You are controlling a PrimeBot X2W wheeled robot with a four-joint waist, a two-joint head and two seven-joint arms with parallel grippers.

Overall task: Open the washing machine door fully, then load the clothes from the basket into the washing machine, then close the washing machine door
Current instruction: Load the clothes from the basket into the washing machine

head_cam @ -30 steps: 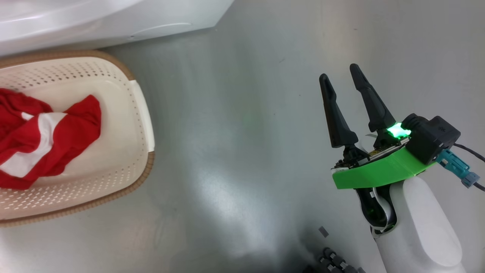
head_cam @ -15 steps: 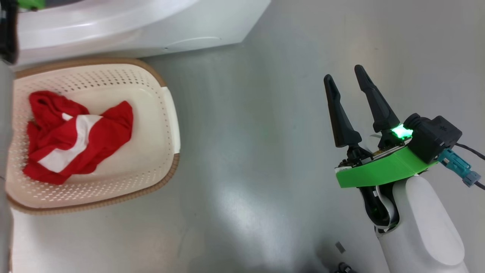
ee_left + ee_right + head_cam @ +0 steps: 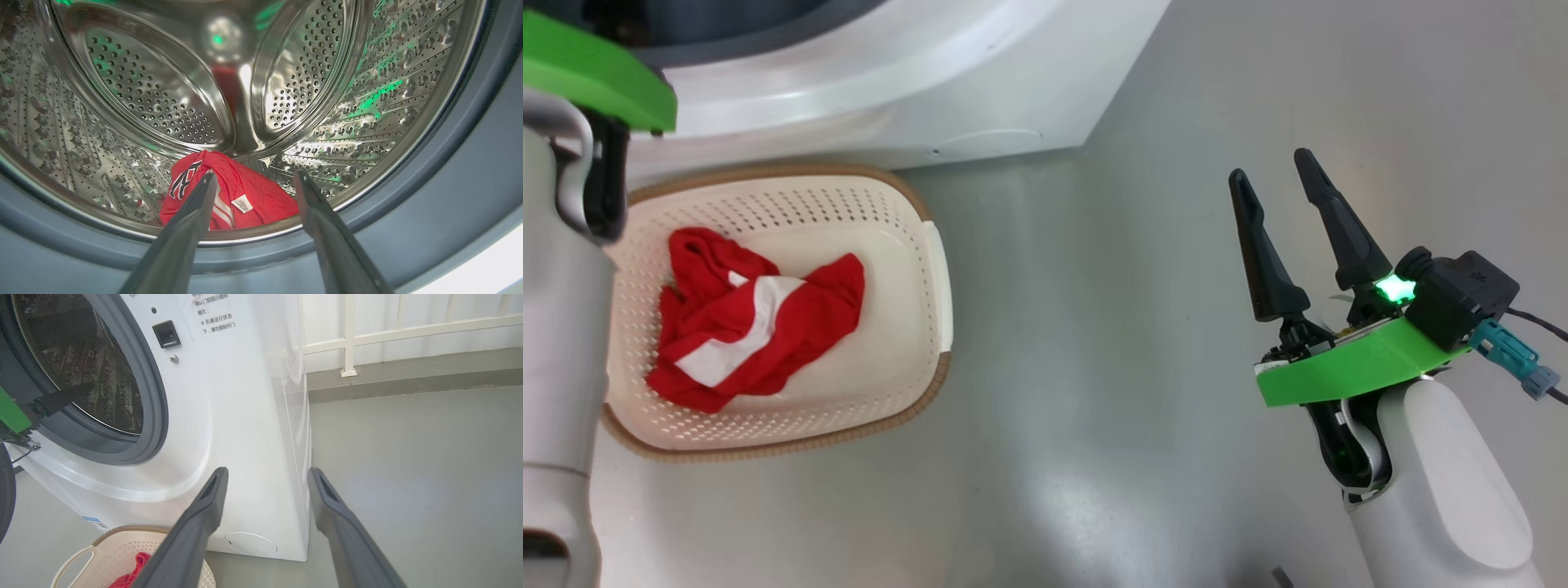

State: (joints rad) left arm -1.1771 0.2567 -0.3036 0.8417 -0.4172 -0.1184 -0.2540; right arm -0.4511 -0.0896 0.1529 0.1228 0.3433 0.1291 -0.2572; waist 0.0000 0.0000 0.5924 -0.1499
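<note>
— Spotted the left gripper (image 3: 256, 175) where?
— Found it at the mouth of the steel drum (image 3: 143, 94) in the washing machine (image 3: 245, 416), pointing inward. Held its fingers wide apart, with nothing gripped.
— Noticed anything inside?
— Saw a red garment (image 3: 245, 192) crumpled at the bottom of the drum, close to the front lip, showing white stripes and a small white tag. Lay beyond the fingertips; could not tell whether touching.
— And the right gripper (image 3: 1271, 166)?
— Hovered over bare grey floor (image 3: 1094, 367), well apart from the basket (image 3: 935, 261), off to the right of the machine's corner. Had its fingers parted too, and carried nothing.
— Located the basket where?
— Sat on the floor just in front of the washing machine, below the grey rubber ring (image 3: 157, 400). Held more clothes (image 3: 760, 327): red fabric with a white band, bunched on its floor. Also caught the pale left forearm (image 3: 560, 327) crossing in front of the basket's left edge.
— Checked the opening?
— Stood uncovered, as seen from the right wrist. Also made out a small round flap (image 3: 250, 544) low on the front, and a blue label sticker (image 3: 94, 522) just above the basket's rim.
</note>
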